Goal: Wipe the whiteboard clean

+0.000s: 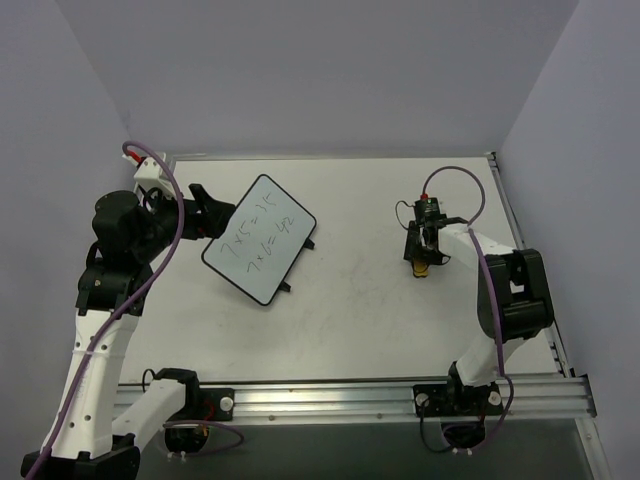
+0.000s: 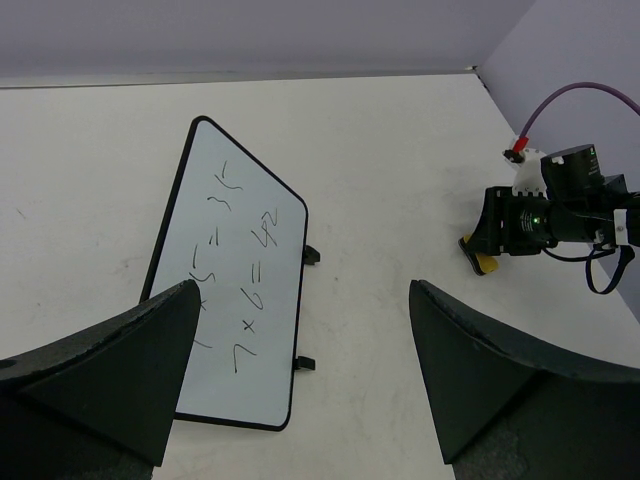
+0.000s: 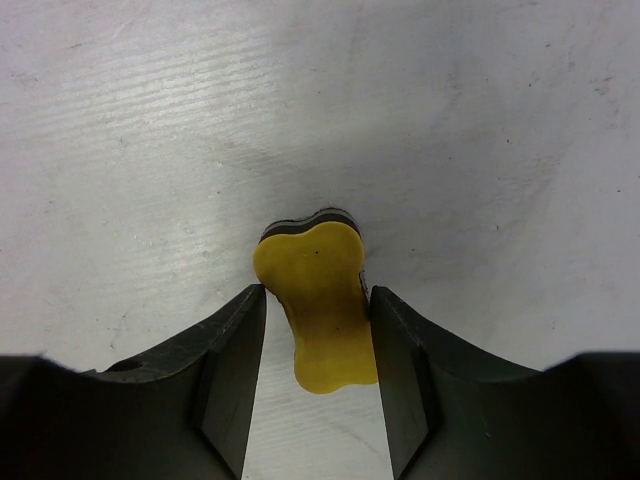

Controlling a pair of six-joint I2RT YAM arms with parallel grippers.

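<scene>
Your whiteboard (image 1: 259, 238) sits on the table (image 1: 370, 320) left of centre, turned on a diagonal, with 2 lines of dark handwritten sums across its face. Its 2 small black feet stick out from the edge facing the right arm. Whether it lies fully flat or is propped a little on those feet, you cannot tell from these views.

Your left gripper (image 1: 205, 212) hangs just beside the board's far left edge. In the left wrist view its fingers (image 2: 110, 370) stand wide apart with nothing between them, and the board (image 2: 235, 300) fills only the left part of the view.

Your right gripper (image 1: 425, 255) is well apart from the board, on the right side of the table. Its fingers (image 3: 225, 370) are closed on the yellow-black eraser (image 3: 320, 300), one against each side of the block. From the top the eraser (image 1: 422, 267) shows as a small yellow tip under the gripper, low over the table
</scene>
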